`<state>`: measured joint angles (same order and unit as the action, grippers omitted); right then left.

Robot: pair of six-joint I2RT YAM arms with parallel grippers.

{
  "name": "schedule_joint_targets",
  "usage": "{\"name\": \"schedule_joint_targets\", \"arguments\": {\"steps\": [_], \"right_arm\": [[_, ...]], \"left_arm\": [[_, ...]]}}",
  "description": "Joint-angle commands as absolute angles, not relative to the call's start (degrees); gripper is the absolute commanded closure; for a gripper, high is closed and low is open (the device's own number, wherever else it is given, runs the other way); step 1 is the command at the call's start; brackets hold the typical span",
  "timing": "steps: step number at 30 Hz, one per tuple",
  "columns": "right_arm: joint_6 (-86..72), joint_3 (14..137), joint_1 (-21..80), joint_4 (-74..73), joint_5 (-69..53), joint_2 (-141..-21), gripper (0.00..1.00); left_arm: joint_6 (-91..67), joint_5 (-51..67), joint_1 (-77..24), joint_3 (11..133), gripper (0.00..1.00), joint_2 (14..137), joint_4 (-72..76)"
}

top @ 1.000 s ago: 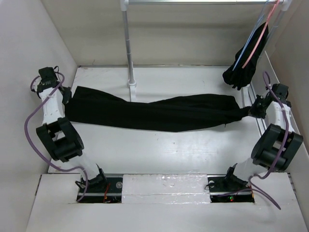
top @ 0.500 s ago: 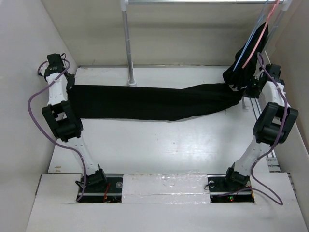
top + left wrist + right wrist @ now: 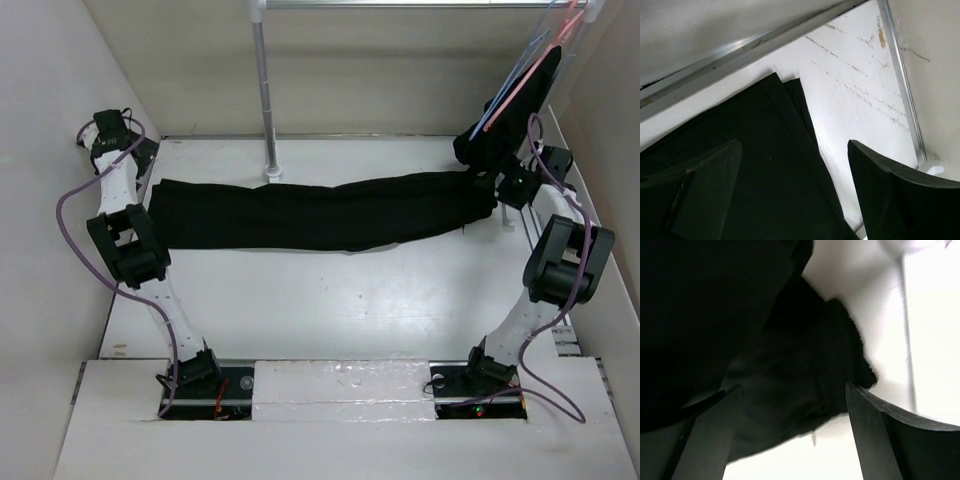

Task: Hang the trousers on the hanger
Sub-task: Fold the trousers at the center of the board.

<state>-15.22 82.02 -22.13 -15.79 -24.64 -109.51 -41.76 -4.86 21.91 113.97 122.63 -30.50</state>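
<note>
Two sets of jaws, left and right, are gaping wide and gripping nothing, each hovering over one end of the trousers (image 3: pixel 320 212), which are lying stretched across the table (image 3: pixel 330 300). I'm thinking the hanger (image 3: pixel 503 95) is dangling awkwardly close to a pink one (image 3: pixel 548 52) and a bunched garment (image 3: pixel 520 115), so a reach risks catching the wrong rod.

Rack, spare garment
White table (image 3: pixel 330 290); metal pole (image 3: pixel 264 90) upright at back; pink hanger (image 3: pixel 546 50) w/ small black garment (image 3: pixel 532 100) hangs from top rail (image 3: pixel 400 4)
</note>
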Motion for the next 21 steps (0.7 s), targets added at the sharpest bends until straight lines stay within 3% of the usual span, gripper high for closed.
{"name": "schedule_joint_targets", "arguments": {"steps": [1,4,5,6,8,9,10,11,12,14,15,18,21], "right_arm": [[-14.3,76.0,-22.8,-9.0,-27.9,-100.1,0.12],[-14.3,65.9,-23.7,-7.9,-24.7,-93.0,0.21],[-15.4,63.2,-24.4,-5.9,-23.8,-89.9,0.31],[-16.1,58.3,-25.3,-4.8,-23.2,-88.9,0.54],[-17.0,54.8,-25.9,-0.9,-23.6,-88.2,0.73],[-17.1,53.8,-25.9,-0.5,-24.7,-89.6,0.91],[-17.0,53.7,-26.4,-0.5,-25.2,-91.2,0.93],[-16.9,54.0,-26.5,-0.5,-26.2,-92.7,0.92],[-17.1,54.1,-26.5,1.8,-27.8,-96.1,0.79],[-17.9,55.4,-25.9,3.5,-28.6,-99.1,0.62],[-18.3,55.6,-25.9,4.3,-29.1,-100.5,0.48],[-20.6,56.3,-25.9,6.8,-29.4,-104.1,0.35],[-23.6,56.2,-25.4,8.6,-28.6,-106.3,0.33]], "left_arm": [[-38.6,-4.1,22.7,113.4,0.16,113.1,-29.8],[-38.3,-1.4,19.9,102.0,0.17,102.5,-24.7],[-38.7,-1.5,18.3,92.3,0.18,99.3,-22.7],[-39.0,-1.2,17.8,87.1,0.18,96.0,-20.4],[-41.2,-0.3,17.8,74.8,0.21,88.3,-15.3],[-41.7,-0.4,17.8,71.3,0.23,86.5,-12.9],[-42.2,1.4,17.8,68.7,0.24,84.3,-12.6],[-42.8,1.5,17.8,64.6,0.25,84.0,-12.6],[-42.7,1.8,18.4,63.1,0.26,83.9,-12.5],[-42.8,2.7,19.5,60.7,0.26,85.5,-13.6],[-42.9,4.1,20.1,60.2,0.26,86.4,-14.1],[-42.5,5.0,21.4,58.9,0.24,88.6,-14.9],[-42.0,3.9,21.4,58.6,0.23,89.4,-15.6]]}}
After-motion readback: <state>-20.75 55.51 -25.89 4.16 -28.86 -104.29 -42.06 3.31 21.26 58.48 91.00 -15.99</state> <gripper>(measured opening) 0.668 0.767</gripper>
